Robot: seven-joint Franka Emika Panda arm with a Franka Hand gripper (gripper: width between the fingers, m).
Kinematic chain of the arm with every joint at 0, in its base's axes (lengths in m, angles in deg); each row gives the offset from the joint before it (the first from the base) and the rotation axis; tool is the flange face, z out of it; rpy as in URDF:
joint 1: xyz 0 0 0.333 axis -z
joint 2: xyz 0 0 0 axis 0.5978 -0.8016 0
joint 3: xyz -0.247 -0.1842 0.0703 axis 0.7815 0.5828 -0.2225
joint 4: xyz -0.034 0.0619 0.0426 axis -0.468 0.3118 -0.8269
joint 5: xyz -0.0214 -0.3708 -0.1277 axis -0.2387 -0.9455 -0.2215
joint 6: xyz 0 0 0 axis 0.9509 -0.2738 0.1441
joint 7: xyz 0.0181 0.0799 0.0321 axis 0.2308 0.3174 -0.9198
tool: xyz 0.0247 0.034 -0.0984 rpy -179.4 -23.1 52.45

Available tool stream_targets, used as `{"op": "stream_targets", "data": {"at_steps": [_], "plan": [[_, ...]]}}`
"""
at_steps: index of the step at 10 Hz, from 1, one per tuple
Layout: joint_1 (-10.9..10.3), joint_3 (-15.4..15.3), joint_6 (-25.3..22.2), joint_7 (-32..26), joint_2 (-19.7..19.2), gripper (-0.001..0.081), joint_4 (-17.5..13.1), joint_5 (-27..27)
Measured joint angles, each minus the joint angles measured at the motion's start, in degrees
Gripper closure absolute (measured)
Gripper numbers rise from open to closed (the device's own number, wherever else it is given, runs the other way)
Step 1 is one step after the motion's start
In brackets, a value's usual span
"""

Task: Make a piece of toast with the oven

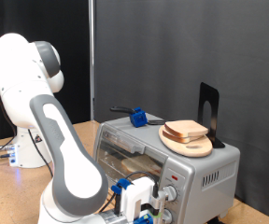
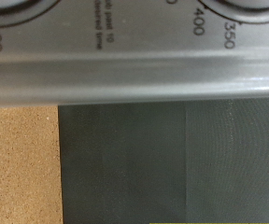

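The silver-grey oven point(image 1: 214, 166) stands at the exterior view's lower right, with a wire rack behind its glass door point(image 1: 125, 155). Two stacked slices of toast point(image 1: 185, 128) lie on a round wooden plate point(image 1: 194, 147) on top of the oven. My gripper point(image 1: 142, 203), with blue and white parts, is low in front of the oven, just to the exterior view's left of its two round knobs point(image 1: 170, 194). The wrist view shows the oven's front panel point(image 2: 134, 70) very close, with dial numbers 400 and 350. My fingers do not show there.
A blue-handled tool point(image 1: 134, 117) and a black upright stand point(image 1: 207, 110) sit on the oven top. A dark surface point(image 2: 172, 163) and a tan board point(image 2: 21, 163) lie below the panel. Black curtains hang behind. The arm's white base point(image 1: 27, 149) is at left.
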Motion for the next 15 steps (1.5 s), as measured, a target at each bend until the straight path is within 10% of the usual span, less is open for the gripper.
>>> {"op": "stream_targets", "data": {"at_steps": [5,10,15], "plan": [[0.02,-0.06,0.31,0.00,0.10,0.0147,0.11,0.46],[-0.05,-0.07,3.47,0.00,0.07,0.0698,1.41,0.45],[-0.05,-0.04,3.91,0.71,0.09,0.0799,1.56,0.03]]}}
